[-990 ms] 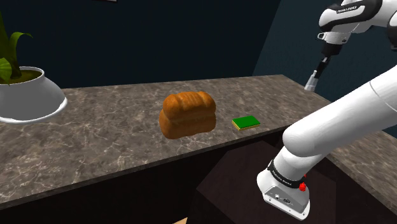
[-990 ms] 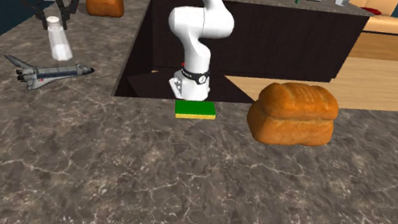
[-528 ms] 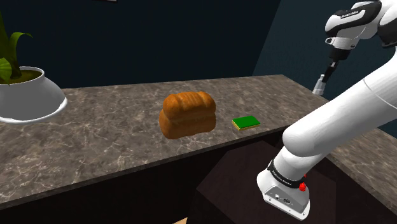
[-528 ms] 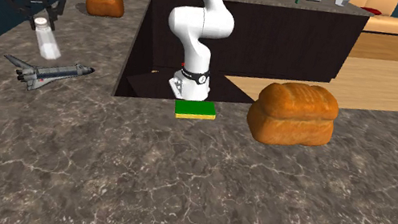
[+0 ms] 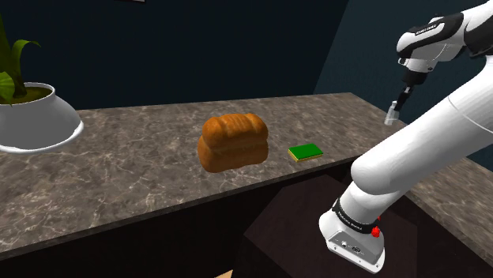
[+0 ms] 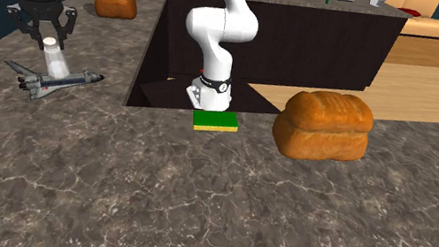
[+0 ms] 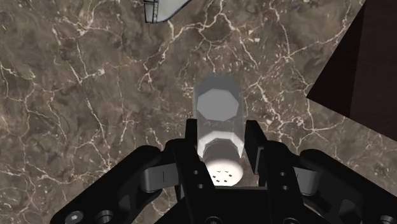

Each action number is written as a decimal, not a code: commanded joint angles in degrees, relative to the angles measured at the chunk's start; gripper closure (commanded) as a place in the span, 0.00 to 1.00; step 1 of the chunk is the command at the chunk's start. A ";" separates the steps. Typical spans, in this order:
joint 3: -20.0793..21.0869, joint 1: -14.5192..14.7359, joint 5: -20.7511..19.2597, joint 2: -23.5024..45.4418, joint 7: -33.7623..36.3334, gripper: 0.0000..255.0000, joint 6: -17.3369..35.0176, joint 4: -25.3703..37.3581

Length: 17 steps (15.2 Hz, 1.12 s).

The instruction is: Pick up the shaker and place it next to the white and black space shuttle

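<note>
My black gripper [image 7: 220, 141] is shut on a pale translucent shaker [image 7: 219, 127], clasping it near its perforated top so that the body hangs down toward the marble counter. In the second exterior view the gripper [image 6: 41, 29] holds the shaker [image 6: 54, 60] upright beside the white and black space shuttle [image 6: 52, 80], which lies flat on the counter at that view's left. In the shoulder view the shaker [image 5: 393, 113] hangs below the hand at the far right. A tip of the shuttle [image 7: 164, 9] shows beyond the shaker in the wrist view.
A brown bread loaf [image 6: 324, 125] and a green-and-yellow sponge [image 6: 215, 122] lie on the marble counter [image 6: 197, 204]. A second loaf [image 6: 115, 1] sits further back. A white bowl planter [image 5: 35, 118] stands at the shoulder view's left. The counter drops into a dark recess [image 6: 165, 56] around my stand.
The gripper has carried the shaker lower, toward the counter, and it now hangs beside the shuttle. In the shoulder view the hand moved right, then down.
</note>
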 commanded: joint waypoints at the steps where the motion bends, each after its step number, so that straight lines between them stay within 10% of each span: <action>1: -0.49 0.04 0.09 0.44 -0.01 1.00 1.63 -1.24; 17: -5.64 1.70 4.84 8.17 -2.80 1.00 15.40 -9.30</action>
